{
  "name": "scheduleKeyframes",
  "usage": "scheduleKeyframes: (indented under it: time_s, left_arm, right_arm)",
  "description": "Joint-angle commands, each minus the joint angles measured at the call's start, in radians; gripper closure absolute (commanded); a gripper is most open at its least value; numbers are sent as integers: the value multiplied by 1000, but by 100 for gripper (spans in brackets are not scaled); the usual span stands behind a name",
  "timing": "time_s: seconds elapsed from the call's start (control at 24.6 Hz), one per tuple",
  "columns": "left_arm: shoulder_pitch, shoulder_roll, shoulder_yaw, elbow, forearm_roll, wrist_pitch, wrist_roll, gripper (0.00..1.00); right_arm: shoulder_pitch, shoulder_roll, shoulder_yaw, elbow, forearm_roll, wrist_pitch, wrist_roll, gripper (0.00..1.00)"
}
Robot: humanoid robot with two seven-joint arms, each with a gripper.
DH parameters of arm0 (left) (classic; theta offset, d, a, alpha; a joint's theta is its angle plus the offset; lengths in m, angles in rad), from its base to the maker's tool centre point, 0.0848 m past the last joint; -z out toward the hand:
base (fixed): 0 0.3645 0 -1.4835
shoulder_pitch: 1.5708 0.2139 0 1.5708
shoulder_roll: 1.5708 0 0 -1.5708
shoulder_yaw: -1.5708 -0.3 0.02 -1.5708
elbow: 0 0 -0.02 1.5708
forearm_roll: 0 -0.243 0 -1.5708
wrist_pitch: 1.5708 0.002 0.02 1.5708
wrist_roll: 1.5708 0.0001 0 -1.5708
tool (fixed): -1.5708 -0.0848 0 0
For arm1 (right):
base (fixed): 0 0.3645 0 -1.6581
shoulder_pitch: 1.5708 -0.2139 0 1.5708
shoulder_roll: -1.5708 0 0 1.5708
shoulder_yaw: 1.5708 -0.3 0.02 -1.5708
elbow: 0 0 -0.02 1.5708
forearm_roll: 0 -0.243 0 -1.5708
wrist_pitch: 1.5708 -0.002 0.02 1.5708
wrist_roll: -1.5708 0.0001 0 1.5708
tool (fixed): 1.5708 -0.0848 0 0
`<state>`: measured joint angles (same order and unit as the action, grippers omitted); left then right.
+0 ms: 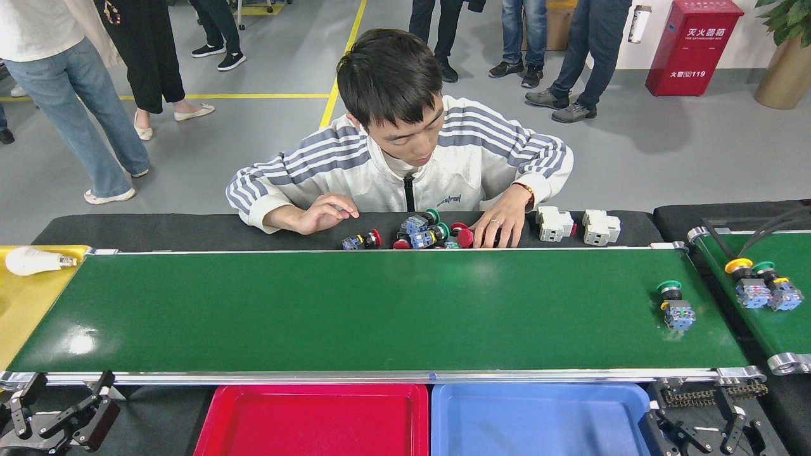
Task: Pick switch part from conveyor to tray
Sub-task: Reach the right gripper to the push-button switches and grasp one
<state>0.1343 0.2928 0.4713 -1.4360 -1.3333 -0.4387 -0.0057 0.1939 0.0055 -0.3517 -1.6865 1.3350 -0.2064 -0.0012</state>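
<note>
The conveyor spans the view, with a red tray and a blue tray just below its near rail. A person leans over the far counter, both hands resting beside a cluster of switch parts. One switch part with a green cap stands on the belt near its right end. The left end effector and the right end effector sit low at the bottom corners, fingers spread, holding nothing.
</note>
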Motion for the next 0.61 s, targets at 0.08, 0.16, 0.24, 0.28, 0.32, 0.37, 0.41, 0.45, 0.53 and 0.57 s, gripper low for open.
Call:
scheduleKeyframes:
  time_s: [0.08,0.16,0.24,0.28,0.32,0.37,0.41,0.45,0.53,0.57]
  left_arm:
    - [-9,12,7,-8,2,1,7,0]
    - [-7,12,7,-9,3,0,7,0]
    - [-5,11,4,-9,2,1,7,0]
    - [-5,11,4,-9,2,1,7,0]
    - [-5,11,4,-9,2,1,7,0]
    - [-5,11,4,-8,2,1,7,0]
    - [-7,12,4,-8,2,1,7,0]
    - [-7,12,4,-8,2,1,7,0]
    - [-12,12,4,-8,2,1,7,0]
    - [-18,12,4,-8,2,1,7,0]
  right_arm:
    - [-99,-12,19,48,18,31,95,1]
    - [-162,-25,27,111,21,31,110,1]
    - [-201,-52,40,163,21,33,112,1]
    - [-212,-58,50,176,21,33,112,1]
    - [-225,-61,57,189,21,33,112,1]
    - [-232,-64,62,199,21,33,112,1]
    - [-234,-64,63,205,21,33,113,1]
    - [-235,-64,68,208,21,33,113,1]
    - [-240,-65,83,220,23,33,113,1]
    - [-241,-64,91,226,23,33,115,1]
